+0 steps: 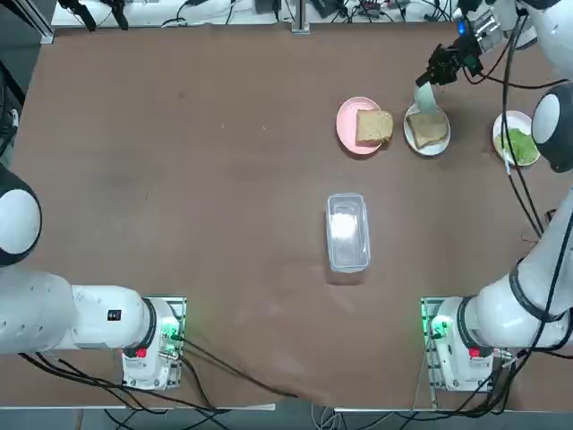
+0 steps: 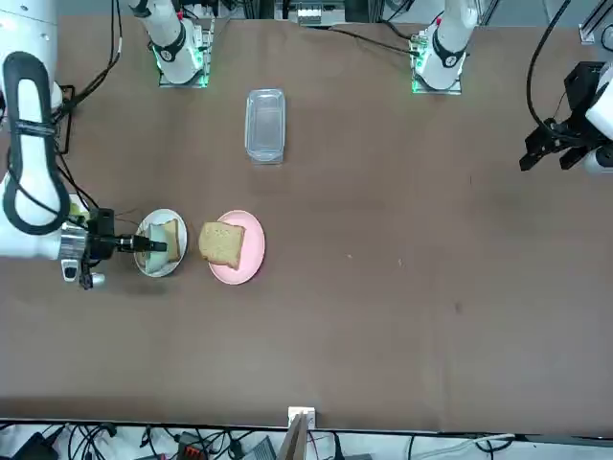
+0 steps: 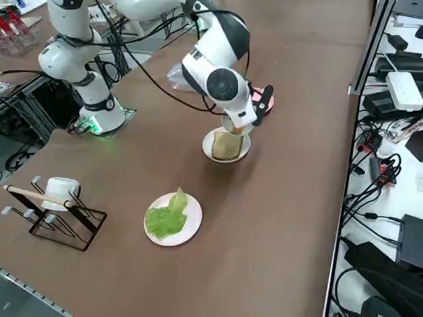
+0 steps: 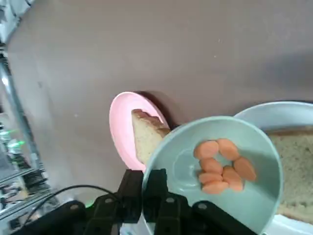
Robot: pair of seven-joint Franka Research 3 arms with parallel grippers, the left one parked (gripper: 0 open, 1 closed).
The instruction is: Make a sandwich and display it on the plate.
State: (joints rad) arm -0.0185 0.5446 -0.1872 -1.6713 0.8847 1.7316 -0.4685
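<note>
My right gripper [image 4: 145, 185] is shut on the rim of a pale green dish [image 4: 220, 196] that holds several orange slices [image 4: 221, 166]. The dish [image 1: 424, 94] hangs tilted just above the white plate [image 1: 440, 145], where one bread slice [image 1: 429, 128] lies. Another bread slice [image 1: 373, 126] rests on a pink plate [image 1: 345, 121] beside it. In the right side view the gripper [image 3: 248, 122] and dish [image 3: 236, 127] hover over the white plate [image 3: 210, 150]. No stacked sandwich is in view.
A lettuce leaf [image 3: 166, 216] lies on another white plate [image 3: 192, 224] nearer the table's right edge. A clear lidded container [image 1: 347, 231] sits mid-table. A wire rack with a white cup [image 3: 59, 188] stands by the right front corner.
</note>
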